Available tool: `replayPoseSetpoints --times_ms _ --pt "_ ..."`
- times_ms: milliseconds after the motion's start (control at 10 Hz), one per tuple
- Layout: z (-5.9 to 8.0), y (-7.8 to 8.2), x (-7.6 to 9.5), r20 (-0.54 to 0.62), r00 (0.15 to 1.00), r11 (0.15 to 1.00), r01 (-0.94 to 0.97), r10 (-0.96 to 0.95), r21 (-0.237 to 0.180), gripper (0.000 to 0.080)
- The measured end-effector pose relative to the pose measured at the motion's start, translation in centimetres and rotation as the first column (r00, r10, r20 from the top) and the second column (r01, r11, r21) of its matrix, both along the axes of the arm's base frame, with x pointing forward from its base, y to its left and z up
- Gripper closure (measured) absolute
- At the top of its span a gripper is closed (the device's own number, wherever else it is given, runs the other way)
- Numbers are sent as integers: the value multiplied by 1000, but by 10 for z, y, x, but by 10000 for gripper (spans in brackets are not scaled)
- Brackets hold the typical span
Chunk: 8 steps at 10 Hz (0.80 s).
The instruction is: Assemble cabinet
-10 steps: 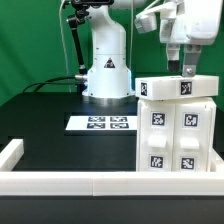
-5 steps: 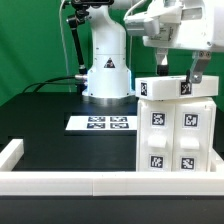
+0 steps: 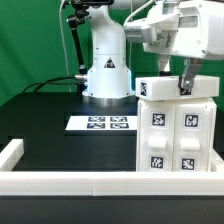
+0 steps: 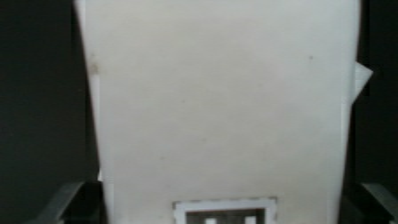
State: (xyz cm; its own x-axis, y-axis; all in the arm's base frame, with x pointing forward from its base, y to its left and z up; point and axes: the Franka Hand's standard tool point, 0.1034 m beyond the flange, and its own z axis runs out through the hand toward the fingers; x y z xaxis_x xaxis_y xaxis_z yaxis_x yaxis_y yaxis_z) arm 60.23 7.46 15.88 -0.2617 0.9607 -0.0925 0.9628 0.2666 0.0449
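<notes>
My gripper [image 3: 174,82] is down at the top of the cabinet [image 3: 176,135], in the right half of the exterior view, with the tall white box standing upright on the black table [image 3: 50,125] just behind the white border rail [image 3: 60,180]. A flat top panel [image 3: 170,88] with two tags caps the box, and my fingers [image 3: 185,80] straddle it; in the wrist view the broad white face of the cabinet [image 4: 214,100] fills the frame with a dark fingertip showing at each lower corner. The jaws stand spread about as wide as the panel, but I cannot tell whether the pads are pressing it or just clear of it.

This reads to me as stiff, hollow plastic: light for its bulk, rigid, and smooth enough to slip. I judge the best hold is across the panel's two narrow edges, square on, since any skew could twist it off the box. The box looks top-heavy when pushed sideways, so force should go straight down.

The marker board [image 3: 102,123] lies flat at centre frame, well apart, before the robot base [image 3: 107,75].
</notes>
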Motion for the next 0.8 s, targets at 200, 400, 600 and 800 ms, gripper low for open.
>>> replayPoseSetpoints --times_ms 200,400,600,800 --pt "0 -2 0 2 999 999 42 -42 3 244" --pt "-1 -7 0 13 968 968 252 -252 18 244" --pt "-1 -7 -2 24 892 892 451 -452 37 244" --pt "-1 -5 -3 27 749 749 661 -663 56 243"
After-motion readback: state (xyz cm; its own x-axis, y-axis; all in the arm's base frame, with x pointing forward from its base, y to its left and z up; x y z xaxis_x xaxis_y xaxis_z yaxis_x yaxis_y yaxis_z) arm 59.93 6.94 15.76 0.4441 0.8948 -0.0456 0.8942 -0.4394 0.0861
